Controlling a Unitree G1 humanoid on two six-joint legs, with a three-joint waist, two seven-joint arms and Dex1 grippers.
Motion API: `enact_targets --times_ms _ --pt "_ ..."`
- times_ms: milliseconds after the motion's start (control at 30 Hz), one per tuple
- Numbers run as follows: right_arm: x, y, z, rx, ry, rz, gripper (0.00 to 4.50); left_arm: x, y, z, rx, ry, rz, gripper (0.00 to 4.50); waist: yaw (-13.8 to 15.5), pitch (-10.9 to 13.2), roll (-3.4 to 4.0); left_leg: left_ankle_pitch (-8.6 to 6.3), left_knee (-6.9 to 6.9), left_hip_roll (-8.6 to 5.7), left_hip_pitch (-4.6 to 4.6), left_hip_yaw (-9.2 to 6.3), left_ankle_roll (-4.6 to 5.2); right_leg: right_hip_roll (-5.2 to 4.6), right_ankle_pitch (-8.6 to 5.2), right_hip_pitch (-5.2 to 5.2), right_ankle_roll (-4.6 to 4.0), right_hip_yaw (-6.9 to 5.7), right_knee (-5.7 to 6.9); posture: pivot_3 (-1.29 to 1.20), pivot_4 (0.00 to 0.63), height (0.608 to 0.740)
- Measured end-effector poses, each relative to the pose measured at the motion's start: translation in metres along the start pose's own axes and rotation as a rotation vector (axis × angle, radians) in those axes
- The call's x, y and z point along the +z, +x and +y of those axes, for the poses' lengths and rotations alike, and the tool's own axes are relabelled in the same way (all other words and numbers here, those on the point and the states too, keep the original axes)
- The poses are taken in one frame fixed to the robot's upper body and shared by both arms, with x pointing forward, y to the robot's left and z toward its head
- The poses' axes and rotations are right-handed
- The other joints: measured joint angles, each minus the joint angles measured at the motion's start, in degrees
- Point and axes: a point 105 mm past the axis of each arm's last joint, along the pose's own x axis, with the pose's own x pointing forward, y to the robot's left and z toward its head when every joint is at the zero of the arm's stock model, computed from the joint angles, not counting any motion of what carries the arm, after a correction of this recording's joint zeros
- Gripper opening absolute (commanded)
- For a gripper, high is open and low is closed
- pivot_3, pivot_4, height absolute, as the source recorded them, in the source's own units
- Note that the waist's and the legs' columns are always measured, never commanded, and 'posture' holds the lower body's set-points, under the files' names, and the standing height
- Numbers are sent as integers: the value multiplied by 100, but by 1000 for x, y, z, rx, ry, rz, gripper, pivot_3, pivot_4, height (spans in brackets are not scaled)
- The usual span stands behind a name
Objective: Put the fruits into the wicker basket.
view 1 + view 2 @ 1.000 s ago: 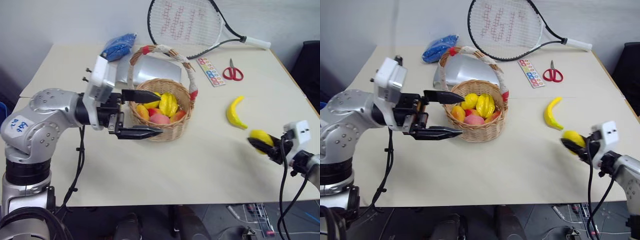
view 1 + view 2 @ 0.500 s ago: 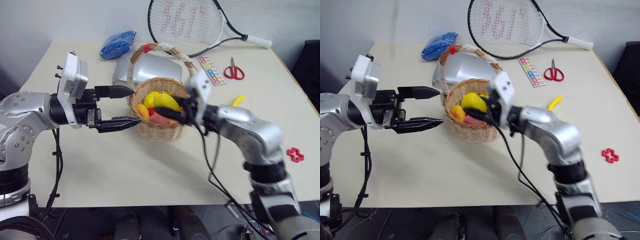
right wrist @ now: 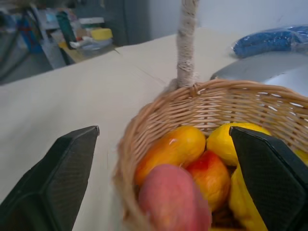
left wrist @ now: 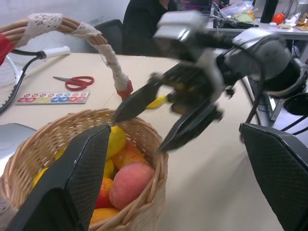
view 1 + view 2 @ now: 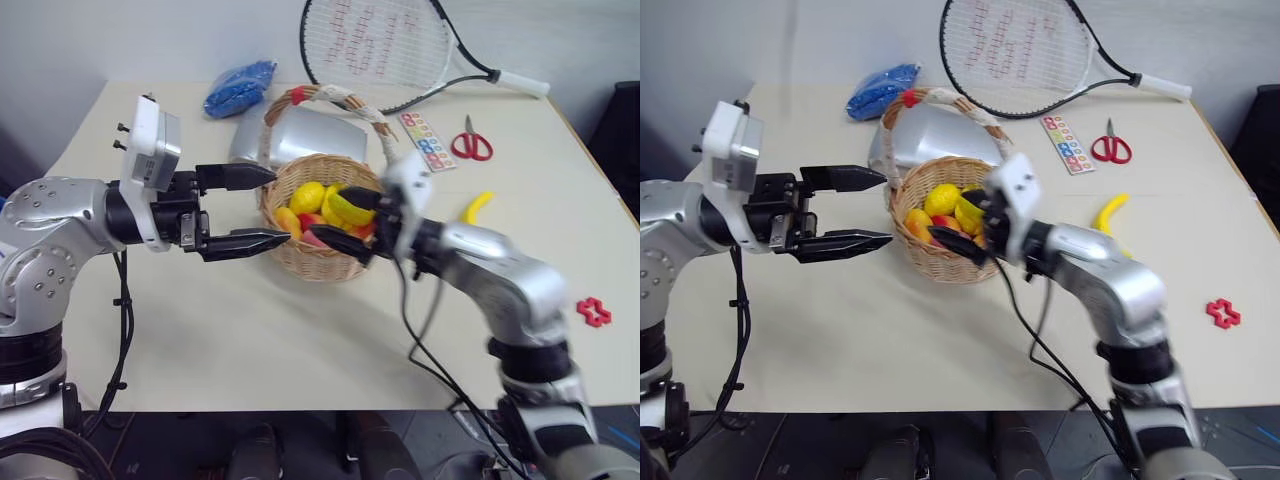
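The wicker basket (image 5: 318, 262) stands mid-table with its white-wrapped handle (image 5: 345, 103) arching over it. Inside lie several fruits: a pink-red peach (image 3: 173, 198), a yellow lemon (image 3: 238, 139), and orange and yellow ones (image 3: 168, 148). My right gripper (image 5: 340, 215) hangs open over the basket's right side, nothing between its fingers (image 3: 54, 186). Just left of the rim, my left gripper (image 5: 280, 207) points at the basket, open and empty. A yellow banana (image 5: 478, 207) lies on the table to the basket's right.
A silver pouch (image 5: 300, 135) and a blue bag (image 5: 238, 88) lie behind the basket. Further back right are a tennis racket (image 5: 385, 50), a colour strip (image 5: 426, 140) and red scissors (image 5: 470, 142). A flat red cross-shaped piece (image 5: 592, 312) sits near the right edge.
My right arm swung in from the far right to over the basket with a yellow lemon, then opened; the lemon now lies among the fruits. The left gripper drew back a little to the left.
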Motion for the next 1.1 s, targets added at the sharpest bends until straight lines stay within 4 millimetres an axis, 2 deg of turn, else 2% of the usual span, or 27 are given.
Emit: enact_targets --times_ms 100,167,200,267,333,500,633,700,767,900,967,1067,1100 --pt "-3 -35 -16 -111 65 23 4490 -3 1 1 -14 -15 0 4500 9 0 0 -2 19 2 -2 3 3 6 3 1 1 5 7 0 150 740" --pt "-18 -76 -29 -216 120 93 4490 -2 8 -2 -56 -13 -7 4500 44 0 0 -2 21 -2 -4 -1 3 14 4 1 -1 5 5 0 150 740" --pt "-25 -91 -34 -257 141 125 4490 -1 8 -2 -61 -7 -8 4500 52 0 0 -2 21 -3 -5 -3 3 17 4 2 -1 5 3 0 150 740" --pt "-33 -112 -44 -321 169 157 4490 1 11 -1 -76 4 -9 4500 56 0 0 -2 29 -4 -5 -2 4 17 6 3 2 8 4 0 150 740" --pt "-40 -122 -52 -365 178 181 4490 3 15 1 -97 12 -15 4500 7 0 1 -3 37 -6 -4 8 5 27 18 5 1 16 2 0 150 740" --pt "-52 -119 -69 -422 125 199 4490 4 17 0 -111 28 -8 4500 -88 0 3 -2 36 -1 -3 4 3 34 19 4 1 16 5 0 150 740" --pt "-60 -94 -100 -497 110 160 4490 5 20 -2 -113 30 -12 4500 -119 2 5 -1 41 2 -3 6 1 30 20 3 0 17 8 0 150 740" --pt "-70 -85 -113 -522 83 193 4490 6 21 -4 -114 37 -11 4500 -106 3 8 -1 39 3 -4 6 1 28 19 0 0 17 8 0 150 740" --pt "-81 -75 -135 -565 26 248 4490 7 22 -6 -112 41 -15 4500 -105 4 9 -1 44 2 -7 7 2 23 19 -1 0 17 5 0 150 740" --pt "-99 -63 -164 -619 -12 324 4490 9 21 -9 -100 45 -15 4500 -102 5 11 -1 45 3 -11 4 4 20 19 -1 0 14 6 0 150 740" --pt "-106 -61 -172 -633 -20 357 4490 10 21 -9 -93 47 -15 4500 -99 5 11 -1 45 8 -11 3 4 21 19 -2 0 13 6 0 150 740" --pt "-114 -58 -176 -636 1 361 3919 10 19 -8 -73 44 -16 4500 -113 5 12 -1 46 9 -10 4 3 20 19 -1 0 13 10 0 150 740" --pt "-114 -55 -177 -632 6 354 3606 10 19 -9 -71 44 -15 4500 -117 5 12 0 48 9 -10 4 3 20 19 -1 0 13 11 0 150 740"
